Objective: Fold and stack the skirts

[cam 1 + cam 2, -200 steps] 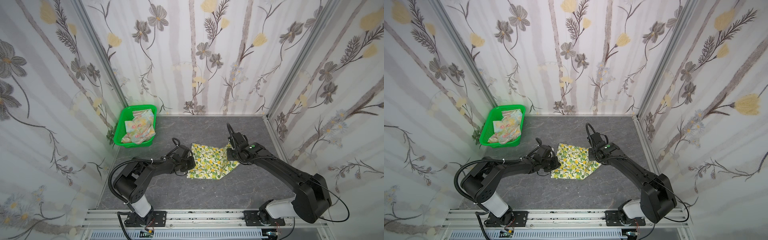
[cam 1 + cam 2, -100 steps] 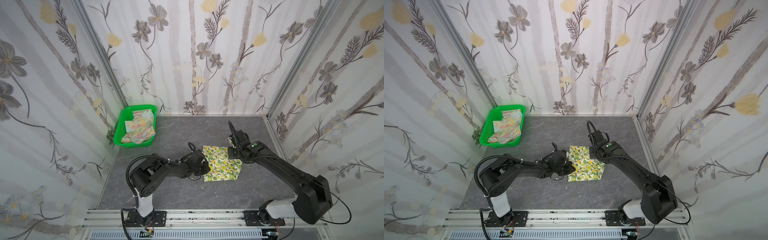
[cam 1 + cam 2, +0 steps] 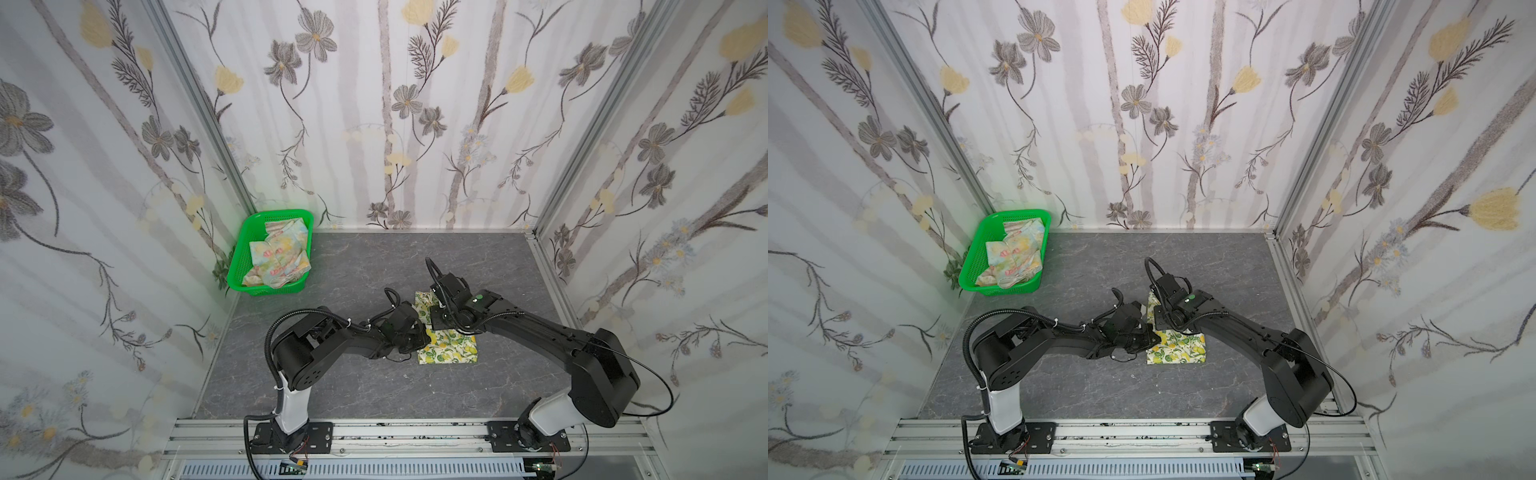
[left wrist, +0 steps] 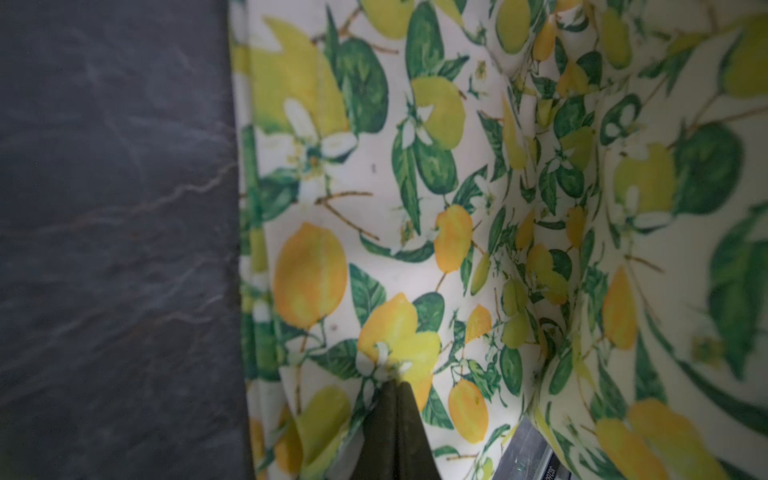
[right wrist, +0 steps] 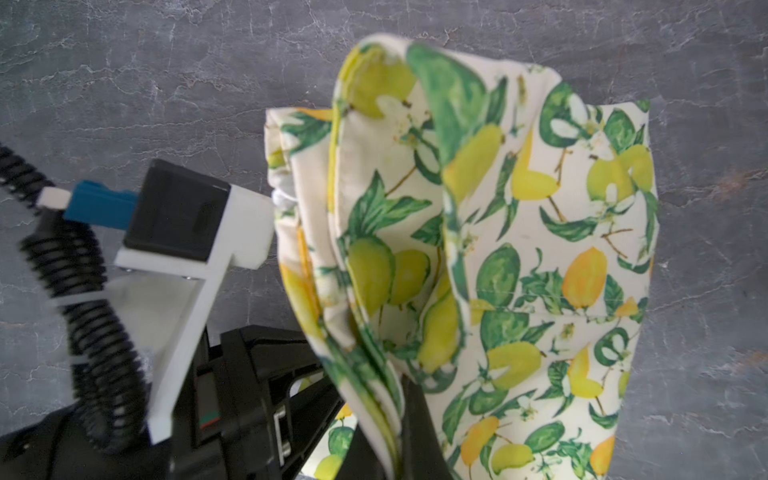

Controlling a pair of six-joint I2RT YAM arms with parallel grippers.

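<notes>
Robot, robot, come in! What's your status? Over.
Left pincer and right pincer both shut on lemon skirt. One edge lifted, rest flat on table. Flower skirt in green basket. Nothing in the way.

We look steeply down from high at the front, both top views sharing the whole counter (image 3: 374, 257); our wrist cameras sit close over the lemon skirt (image 4: 415, 187).

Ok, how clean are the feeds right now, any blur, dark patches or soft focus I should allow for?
Left wrist view: lemon skirt sharp mid-frame, smeared at the frame's edge; table dim and soft. Right wrist view: table crisp, the nearest fold soft, corrugated cable blurred. Both top views: evenly lit, sharp.
</notes>
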